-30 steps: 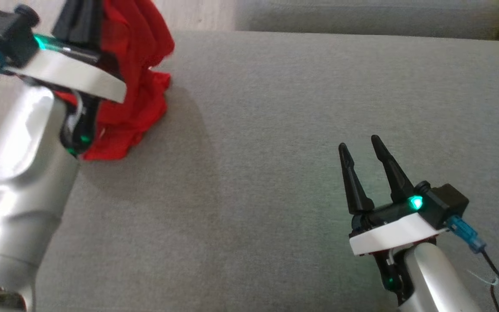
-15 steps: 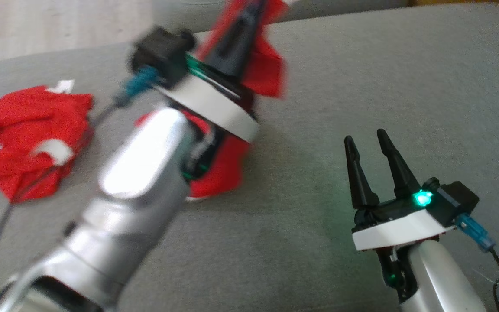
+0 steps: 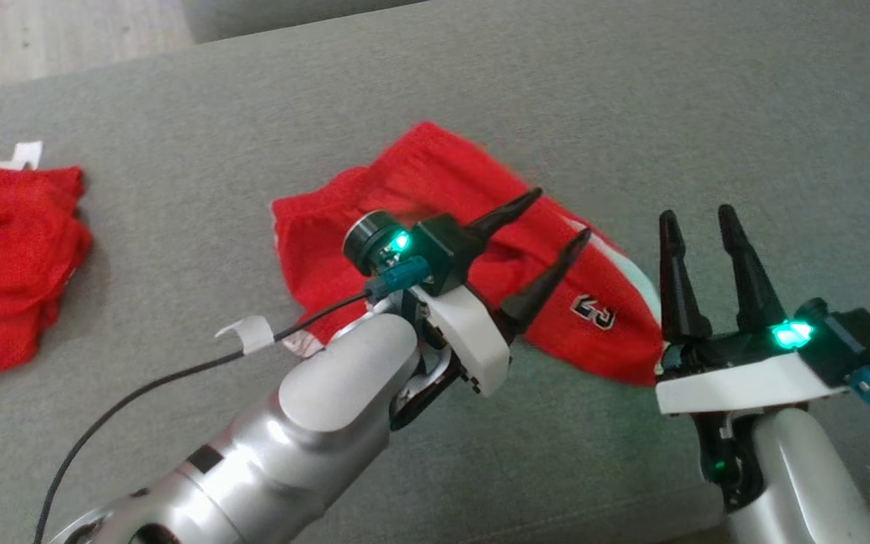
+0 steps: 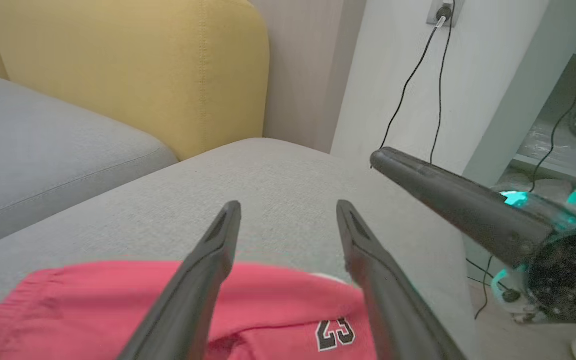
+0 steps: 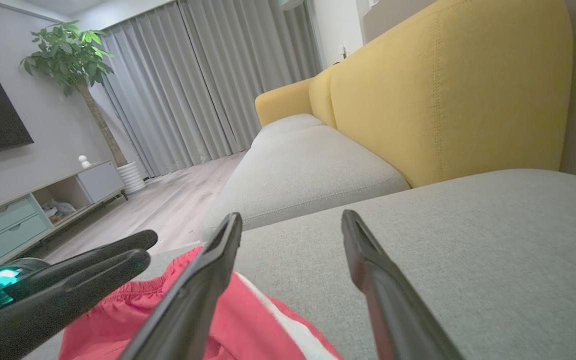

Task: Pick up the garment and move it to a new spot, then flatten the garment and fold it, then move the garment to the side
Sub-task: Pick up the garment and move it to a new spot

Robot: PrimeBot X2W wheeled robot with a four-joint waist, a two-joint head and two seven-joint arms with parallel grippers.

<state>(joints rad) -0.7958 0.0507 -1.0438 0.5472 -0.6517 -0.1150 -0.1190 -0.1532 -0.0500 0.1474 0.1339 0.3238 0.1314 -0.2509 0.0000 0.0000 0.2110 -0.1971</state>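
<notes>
Left pincer (image 3: 560,214), right pincer (image 3: 695,211) — both agape

Red garment (image 3: 435,196) here: thin, soft cloth, matt, with a smoother white trim band along one edge. Under it the cushion (image 3: 631,113), grey woven cloth, coarse-grained and dull. Left gripper (image 3: 560,214): jaws in matt black plastic, a smooth white plastic collar, then a forearm (image 3: 329,385) in silver, metal-looking and glossy, catching the light. Right gripper (image 3: 695,211), same finishes. Behind, a yellow backrest (image 4: 133,75), tight-woven cloth with visible stitched seams. The floor (image 3: 65,30) looks like pale wood.
</notes>
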